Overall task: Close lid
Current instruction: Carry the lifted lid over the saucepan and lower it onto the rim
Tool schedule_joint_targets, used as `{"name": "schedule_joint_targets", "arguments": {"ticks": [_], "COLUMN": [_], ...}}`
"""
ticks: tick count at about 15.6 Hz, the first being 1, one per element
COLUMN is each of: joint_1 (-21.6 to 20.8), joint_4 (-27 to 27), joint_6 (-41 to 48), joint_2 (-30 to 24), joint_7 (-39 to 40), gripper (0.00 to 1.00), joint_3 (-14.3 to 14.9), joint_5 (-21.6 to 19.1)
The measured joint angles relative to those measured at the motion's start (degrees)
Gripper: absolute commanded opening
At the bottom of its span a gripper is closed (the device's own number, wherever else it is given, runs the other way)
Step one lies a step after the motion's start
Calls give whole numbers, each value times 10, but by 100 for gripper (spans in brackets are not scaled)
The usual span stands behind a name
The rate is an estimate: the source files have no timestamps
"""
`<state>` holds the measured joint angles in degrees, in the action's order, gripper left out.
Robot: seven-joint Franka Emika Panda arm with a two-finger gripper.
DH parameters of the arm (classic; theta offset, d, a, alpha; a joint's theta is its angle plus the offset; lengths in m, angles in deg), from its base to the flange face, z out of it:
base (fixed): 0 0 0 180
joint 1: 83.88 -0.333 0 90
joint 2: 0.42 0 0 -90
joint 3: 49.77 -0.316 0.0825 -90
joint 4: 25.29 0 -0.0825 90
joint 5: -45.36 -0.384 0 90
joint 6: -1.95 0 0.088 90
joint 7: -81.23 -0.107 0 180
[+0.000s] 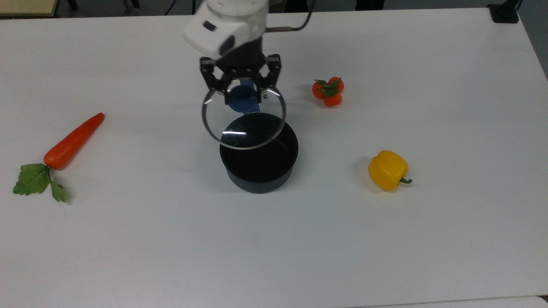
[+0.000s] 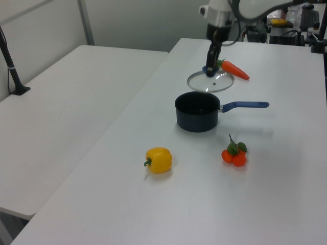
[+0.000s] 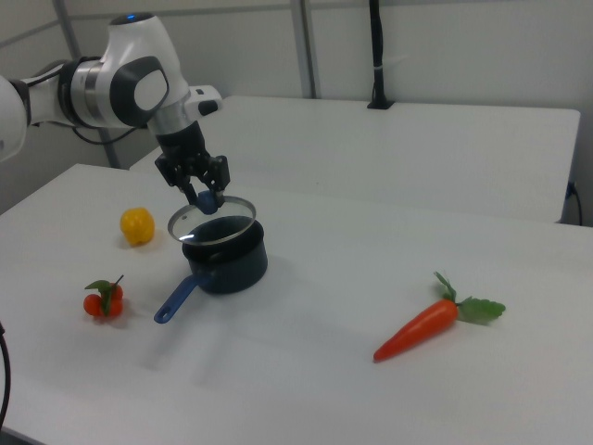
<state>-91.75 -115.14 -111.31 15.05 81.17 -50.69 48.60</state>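
We see the gripper (image 1: 242,95) clamped on the blue knob (image 1: 242,99) of the lid (image 1: 243,117), carrying it in the air just above the saucepan (image 1: 259,152), partly overlapping its rim in the top view. We judge pickup done; what is left is centring, lowering and release. We can read no lettering on the lid or any other item.
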Motion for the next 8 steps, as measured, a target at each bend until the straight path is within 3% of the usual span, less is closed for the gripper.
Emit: {"name": "schedule_joint_targets", "arguments": {"ticks": [8], "joint_1": [-18], "joint_4": [37], "joint_6": [-56], "joint_2": [79], "joint_7": [-2], "gripper": [39], "joint_3": [1], "joint_5": [8]}}
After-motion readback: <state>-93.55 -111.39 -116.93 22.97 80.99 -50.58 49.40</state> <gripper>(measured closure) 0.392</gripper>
